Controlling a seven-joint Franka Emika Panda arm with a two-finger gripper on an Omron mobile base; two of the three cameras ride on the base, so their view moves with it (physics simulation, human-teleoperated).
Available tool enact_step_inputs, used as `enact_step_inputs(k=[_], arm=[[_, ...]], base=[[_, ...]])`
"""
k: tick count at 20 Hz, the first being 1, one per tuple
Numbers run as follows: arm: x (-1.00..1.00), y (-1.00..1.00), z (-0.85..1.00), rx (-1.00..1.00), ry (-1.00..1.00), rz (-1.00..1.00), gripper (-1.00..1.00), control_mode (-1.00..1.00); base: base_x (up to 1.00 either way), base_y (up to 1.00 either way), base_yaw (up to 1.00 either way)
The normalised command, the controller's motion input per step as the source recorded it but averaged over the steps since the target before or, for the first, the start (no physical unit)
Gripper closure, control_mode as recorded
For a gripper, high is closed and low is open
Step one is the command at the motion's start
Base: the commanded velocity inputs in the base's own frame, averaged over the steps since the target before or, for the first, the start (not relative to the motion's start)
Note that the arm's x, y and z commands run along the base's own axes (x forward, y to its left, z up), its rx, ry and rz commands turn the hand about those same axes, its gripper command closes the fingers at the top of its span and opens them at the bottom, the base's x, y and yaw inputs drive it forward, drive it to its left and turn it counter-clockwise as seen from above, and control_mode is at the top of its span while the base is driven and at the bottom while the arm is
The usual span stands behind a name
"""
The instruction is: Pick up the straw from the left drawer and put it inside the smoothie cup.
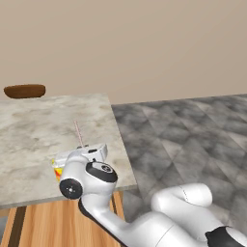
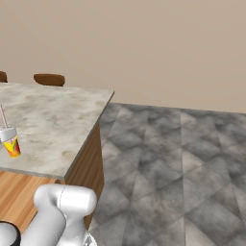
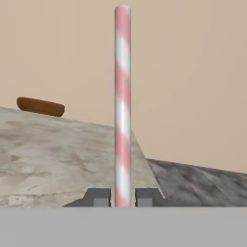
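Straw stands upright, clamped between the pincer fingertips, while the right base view alone shows the smoothie cup clearly.

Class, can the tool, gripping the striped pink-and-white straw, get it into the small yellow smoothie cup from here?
Probably yes: the tool is shut on the straw, held upright right at the cup near the counter's edge, nothing between.
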Motion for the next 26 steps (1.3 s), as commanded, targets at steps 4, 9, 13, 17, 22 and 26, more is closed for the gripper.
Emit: enact_step_inputs(k=[4, 9, 13, 17, 22, 26], arm=[[0.00, 0.01, 0.21, 0.00, -0.04, 0.00, 1.00, -1.00], [0.00, 0.08, 0.05, 0.00, -0.04, 0.00, 1.00, -1.00], [0.09, 0.18, 0.00, 0.00, 0.00, 0.00, 1.00, -1.00], [0.23, 0.20, -0.02, 0.00, 0.00, 0.00, 1.00, -1.00], [0.20, 0.21, -0.14, 0.00, 0.00, 0.00, 1.00, -1.00], [0.00, 0.21, -0.26, 0.00, 0.00, 0.01, 1.00, -1.00]], base=[[0.00, 0.00, 0.00], [0.00, 0.00, 0.00], [0.00, 0.00, 0.00], [0.00, 0.00, 0.00], [0.00, 0.00, 0.00], [0.00, 0.00, 0.00]])
